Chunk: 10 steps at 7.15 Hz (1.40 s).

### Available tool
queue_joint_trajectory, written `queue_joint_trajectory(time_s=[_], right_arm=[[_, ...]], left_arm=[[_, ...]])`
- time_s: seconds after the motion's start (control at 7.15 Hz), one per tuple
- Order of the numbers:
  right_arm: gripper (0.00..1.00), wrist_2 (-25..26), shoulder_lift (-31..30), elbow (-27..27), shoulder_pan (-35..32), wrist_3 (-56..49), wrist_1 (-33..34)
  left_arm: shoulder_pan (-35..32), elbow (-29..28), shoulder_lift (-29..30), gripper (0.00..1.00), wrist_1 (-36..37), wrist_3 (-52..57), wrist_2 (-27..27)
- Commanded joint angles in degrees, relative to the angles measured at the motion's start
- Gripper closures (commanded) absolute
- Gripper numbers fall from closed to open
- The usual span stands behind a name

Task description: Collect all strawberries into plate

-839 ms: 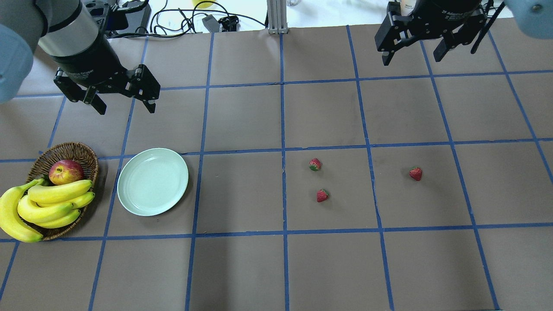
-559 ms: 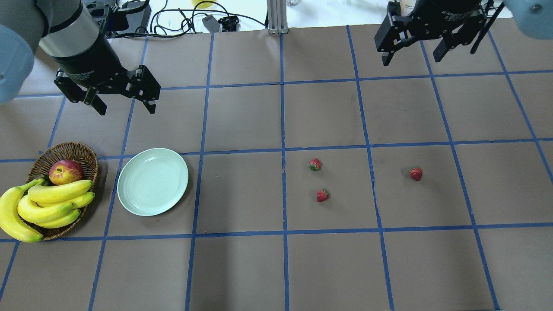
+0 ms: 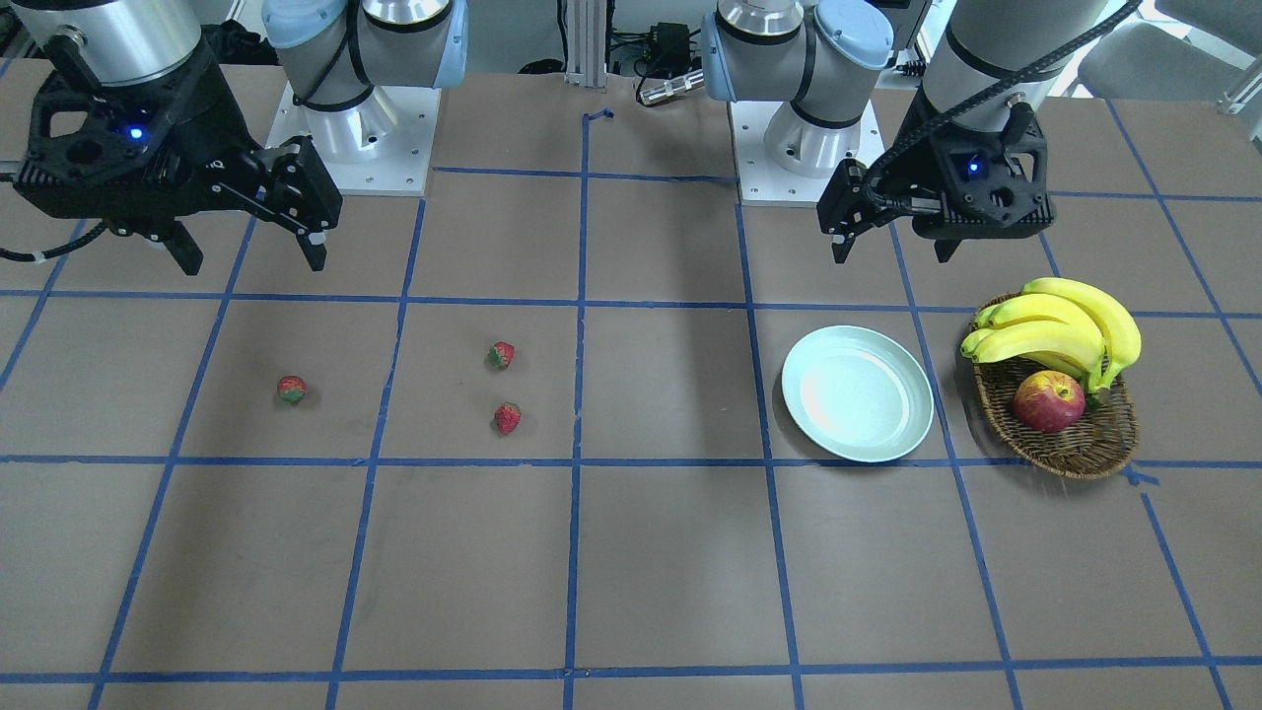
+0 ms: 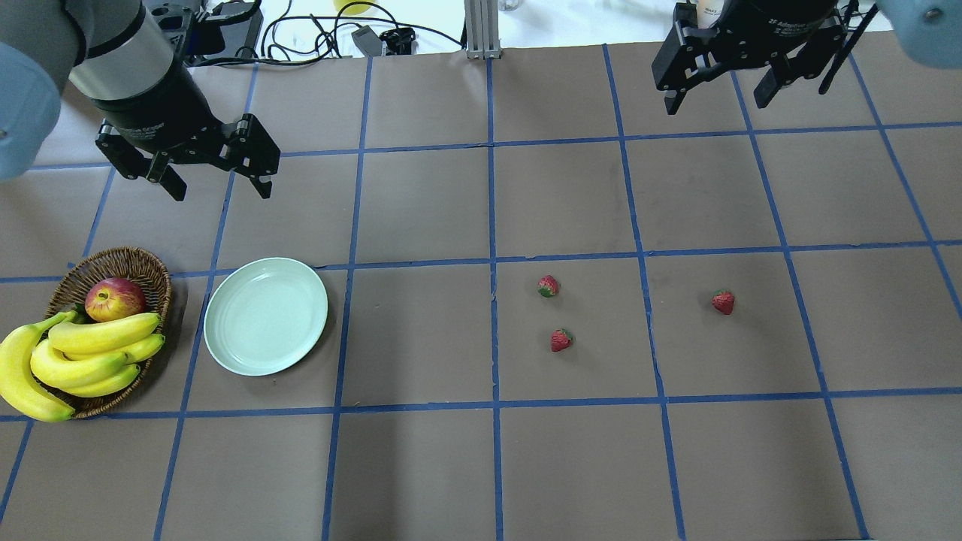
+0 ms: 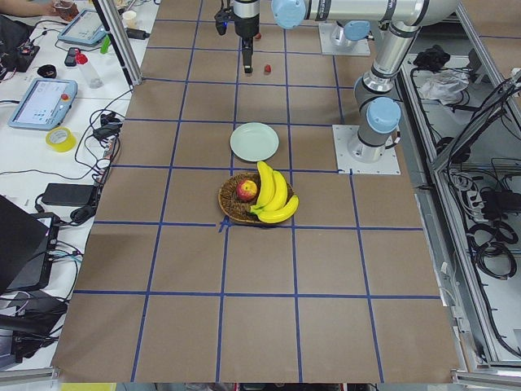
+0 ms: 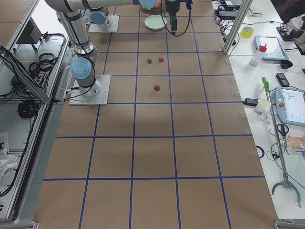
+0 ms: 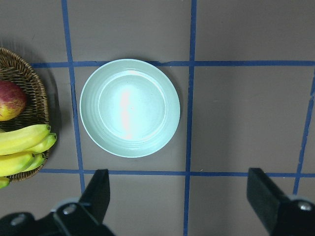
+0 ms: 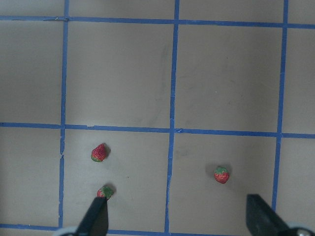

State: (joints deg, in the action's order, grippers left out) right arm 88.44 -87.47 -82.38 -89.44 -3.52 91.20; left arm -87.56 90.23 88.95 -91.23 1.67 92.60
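Observation:
Three small red strawberries lie on the brown table: two close together [image 4: 548,285] [image 4: 561,340] and one farther right [image 4: 723,302]. The right wrist view shows them below the gripper [image 8: 99,153] [image 8: 105,191] [image 8: 221,174]. The pale green plate [image 4: 265,315] sits empty at the left, centred in the left wrist view [image 7: 129,107]. My left gripper [image 4: 222,191] hangs open above the table just behind the plate. Also open, my right gripper [image 4: 714,105] hovers at the far right edge, well behind the strawberries. Neither holds anything.
A brown wicker basket [image 4: 113,259] with a red-yellow apple [image 4: 114,298] and a bunch of bananas [image 4: 83,353] stands directly left of the plate. Cables and a metal post [image 4: 481,30] lie beyond the table's far edge. Blue tape lines grid the surface.

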Motion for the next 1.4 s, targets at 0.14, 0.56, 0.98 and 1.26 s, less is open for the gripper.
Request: queue_joint_trajectory(time_s=[0.14, 0.56, 0.98, 1.26], right_arm=[[0.00, 0.1, 0.4, 0.4, 0.1, -0.5, -0.1], [0.00, 0.5, -0.2, -0.7, -0.2, 1.1, 0.1], [0.00, 0.7, 6.0, -13.9, -7.9, 4.7, 21.7], [0.00, 0.1, 9.7, -20.7, -9.2, 9.8, 30.4]], left_arm=[[0.2, 0.0, 0.3, 0.00, -0.1, -0.1, 0.5], [0.3, 0.1, -0.4, 0.00, -0.3, 0.0, 0.6], [0.2, 0.1, -0.4, 0.00, -0.3, 0.0, 0.3], [-0.1, 0.2, -0.4, 0.00, -0.3, 0.0, 0.1]])
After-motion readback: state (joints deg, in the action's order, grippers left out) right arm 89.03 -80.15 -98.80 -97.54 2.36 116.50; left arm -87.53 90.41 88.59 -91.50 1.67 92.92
